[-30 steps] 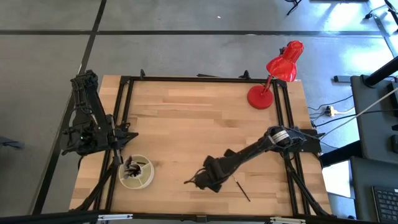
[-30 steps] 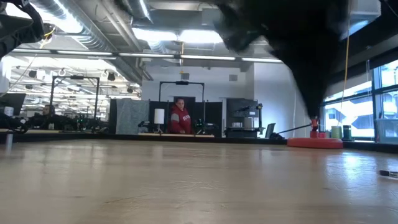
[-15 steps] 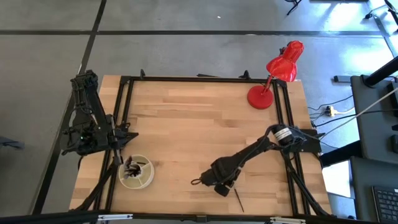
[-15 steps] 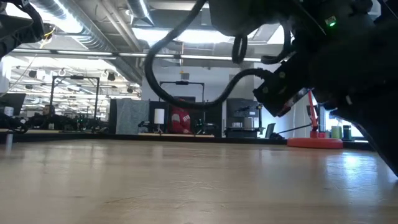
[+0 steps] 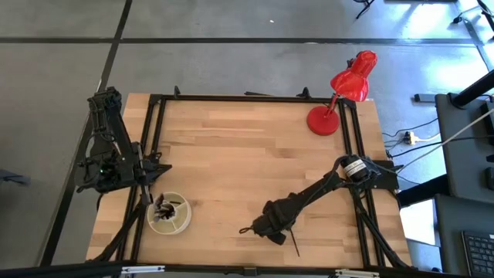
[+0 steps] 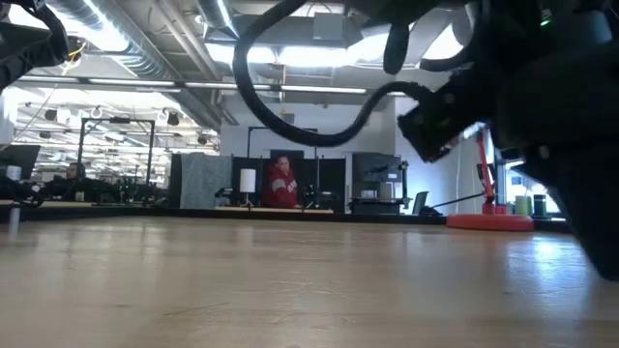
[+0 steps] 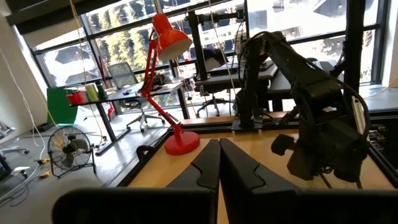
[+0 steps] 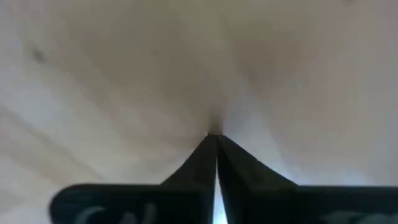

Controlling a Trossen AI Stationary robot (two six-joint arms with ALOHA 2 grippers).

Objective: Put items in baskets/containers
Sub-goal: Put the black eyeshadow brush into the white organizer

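The right gripper (image 8: 214, 140) has its fingers pressed together on nothing, tips at the table (image 5: 231, 147). One dark brush (image 5: 296, 243) lies just beside it, seen only from above. The left gripper (image 7: 217, 163), fingers closed and empty, waits near the cream container (image 5: 169, 215) holding brushes.

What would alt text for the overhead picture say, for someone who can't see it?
Seen from above, the right arm's gripper reaches low over the front of a wooden table, beside a thin dark brush lying on the wood. The left gripper waits at the table's left edge, by a round cream container already holding brushes. A red lamp stands at the far right corner.
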